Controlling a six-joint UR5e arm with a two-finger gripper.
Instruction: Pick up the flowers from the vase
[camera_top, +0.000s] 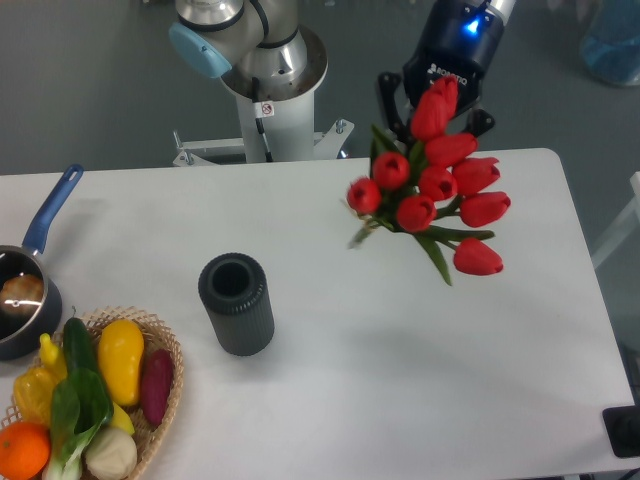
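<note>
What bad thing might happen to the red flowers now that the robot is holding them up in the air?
The gripper seems to pinch the flowers only near the top buds, so the hanging bunch might slip and drop onto the table. The squeezed buds could get crushed. The vase stands apart, so it looks safe.
</note>
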